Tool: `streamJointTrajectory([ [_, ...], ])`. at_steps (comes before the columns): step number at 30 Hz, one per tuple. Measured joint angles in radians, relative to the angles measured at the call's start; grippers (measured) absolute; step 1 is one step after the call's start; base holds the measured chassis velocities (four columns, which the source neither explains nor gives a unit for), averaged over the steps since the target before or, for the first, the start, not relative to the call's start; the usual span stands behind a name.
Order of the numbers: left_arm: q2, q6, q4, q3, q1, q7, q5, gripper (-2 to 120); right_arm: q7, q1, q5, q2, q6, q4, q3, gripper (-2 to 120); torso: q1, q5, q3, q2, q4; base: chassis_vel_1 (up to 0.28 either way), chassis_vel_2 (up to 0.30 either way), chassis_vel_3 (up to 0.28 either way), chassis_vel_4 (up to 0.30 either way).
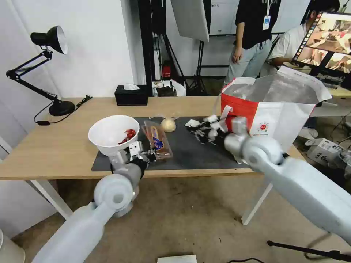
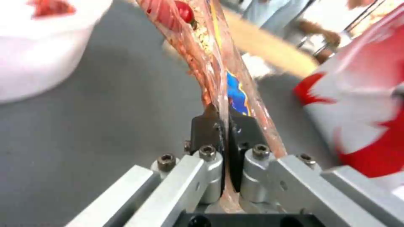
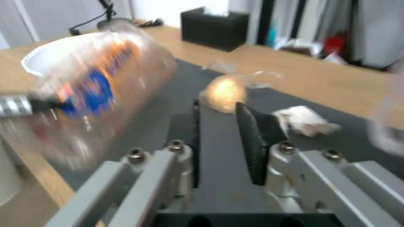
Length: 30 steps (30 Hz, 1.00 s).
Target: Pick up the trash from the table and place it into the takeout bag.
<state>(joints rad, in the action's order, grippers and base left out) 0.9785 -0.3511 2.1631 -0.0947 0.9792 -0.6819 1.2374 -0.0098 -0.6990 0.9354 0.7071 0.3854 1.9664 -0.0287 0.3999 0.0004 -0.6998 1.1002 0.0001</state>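
I see left pincer (image 2: 223, 124) clamped on clear food box (image 2: 210, 56) edge | white bowl (image 2: 38, 47) beside | red-and-white takeout bag (image 2: 358, 110) opposite | grey mat (image 2: 105, 126) beneath

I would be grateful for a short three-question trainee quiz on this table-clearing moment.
1. True or false: the left gripper is shut on the clear food box.
2. What lies inside the white bowl? A) red shell scraps B) a crumpled tissue C) a beige lump
3. Fill in: the right gripper is open above the dark ___.

Key: 1 true, its pads pinch the box's near edge. 2 A. 3 mat; the crumpled tissue and the bagged beige lump still lie on it, and the takeout bag stands at its right end.
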Motion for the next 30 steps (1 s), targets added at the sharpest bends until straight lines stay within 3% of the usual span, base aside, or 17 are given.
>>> streamJointTrajectory([
  [2, -0.012, 0.015, 0.093, -0.032, 0.051, 0.001, -0.001, 0, 0.0, -0.214, -0.087, -0.064, -0.109, 0.11, 0.156, 38, 0.0, -0.0001, 0.0, 0.0, -0.0003, 0.0, 0.0, 0.0, 0.0],
  [3, -0.012, 0.015, 0.093, -0.032, 0.051, 0.001, -0.001, 0, 0.0, -0.214, -0.087, -0.064, -0.109, 0.11, 0.156, 38, 0.0, -0.0001, 0.0, 0.0, -0.0003, 0.0, 0.0, 0.0, 0.0],
  [5, -0.018, 0.023, 0.152, -0.036, 0.062, 0.0, -0.002, 0, -0.001, -0.409, -0.182, -0.08, -0.195, 0.18, 0.266, 48, 0.0, -0.0006, 0.0, 0.0, -0.0001, 0.0, 0.0, 0.0, 0.0],
  [7, -0.021, 0.024, 0.168, -0.036, 0.061, -0.002, -0.001, 0, -0.002, -0.466, -0.213, -0.078, -0.225, 0.192, 0.288, 53, 0.0, -0.0006, 0.0, 0.0, -0.0002, 0.0, 0.0, 0.0, 0.0],
  [8, -0.031, 0.024, 0.192, -0.034, 0.049, -0.011, 0.006, 0, -0.015, -0.556, -0.266, -0.061, -0.264, 0.207, 0.329, 58, 0.0, -0.0002, 0.0, 0.0, -0.0002, 0.0, 0.0, 0.0, 0.0],
  [10, -0.033, 0.023, 0.198, -0.032, 0.041, -0.014, 0.011, 0, -0.021, -0.587, -0.285, -0.052, -0.277, 0.212, 0.345, 61, 0.0, -0.0002, 0.0, 0.0, 0.0001, 0.0, 0.0, 0.0, 0.0],
  [12, -0.039, 0.019, 0.203, 0.017, -0.069, -0.057, 0.089, 0, -0.067, -0.798, -0.392, 0.035, -0.352, 0.238, 0.481, 75, 0.0, -0.0006, 0.0, 0.0, 0.0003, 0.0, 0.0, 0.0, 0.0],
  [13, -0.039, 0.019, 0.203, 0.017, -0.069, -0.057, 0.089, 0, -0.067, -0.798, -0.392, 0.035, -0.352, 0.238, 0.481, 75, 0.0, -0.0006, 0.0, 0.0, 0.0003, 0.0, 0.0, 0.0, 0.0],
  [16, -0.011, 0.014, 0.146, 0.123, -0.264, -0.1, 0.168, 0, -0.131, -0.984, -0.487, 0.158, -0.436, 0.24, 0.601, 88, 0.0, -0.0003, 0.0, 0.0, -0.0004, 0.0, 0.0, 0.0, 0.0],
  [18, 0.002, 0.014, 0.124, 0.154, -0.314, -0.111, 0.185, 0, -0.144, -1.012, -0.5, 0.186, -0.452, 0.24, 0.62, 92, 0.0, -0.0002, 0.0, 0.0, -0.0005, 0.0, 0.0, 0.0, 0.0],
  [20, 0.069, 0.016, 0.037, 0.258, -0.471, -0.141, 0.216, 0, -0.172, -1.076, -0.537, 0.261, -0.495, 0.235, 0.658, 99, 0.0, -0.0006, 0.0, 0.0, -0.0003, 0.0, 0.0, 0.0, 0.0],
  [21, 0.069, 0.016, 0.037, 0.258, -0.471, -0.141, 0.216, 0, -0.172, -1.076, -0.537, 0.261, -0.495, 0.235, 0.658, 99, 0.0, -0.0006, 0.0, 0.0, -0.0003, 0.0, 0.0, 0.0, 0.0],
  [23, 0.148, 0.02, -0.061, 0.33, -0.601, -0.156, 0.22, 0, -0.19, -1.102, -0.552, 0.301, -0.513, 0.228, 0.676, 100, 0.0, -0.0001, 0.0, 0.0, -0.0004, 0.0, 0.0, 0.0, 0.0],
  [25, 0.156, 0.02, -0.069, 0.334, -0.61, -0.156, 0.22, 0, -0.191, -1.103, -0.553, 0.305, -0.514, 0.227, 0.677, 100, 0.0, -0.0002, 0.0, 0.0, -0.0005, 0.0, 0.0, 0.0, 0.0],
  [27, 0.253, 0.025, -0.186, 0.385, -0.734, -0.161, 0.207, 0, -0.194, -1.094, -0.556, 0.323, -0.519, 0.211, 0.679, 100, 0.0, 0.0, 0.0, 0.0, -0.0006, 0.0, 0.0, 0.0, 0.0],
  [30, 0.296, 0.039, -0.239, 0.418, -0.783, -0.153, 0.175, 0, -0.195, -1.086, -0.556, 0.331, -0.519, 0.202, 0.676, 100, 0.0, 0.0001, 0.0, 0.0, 0.0003, 0.0, 0.0, 0.0, 0.0],
])
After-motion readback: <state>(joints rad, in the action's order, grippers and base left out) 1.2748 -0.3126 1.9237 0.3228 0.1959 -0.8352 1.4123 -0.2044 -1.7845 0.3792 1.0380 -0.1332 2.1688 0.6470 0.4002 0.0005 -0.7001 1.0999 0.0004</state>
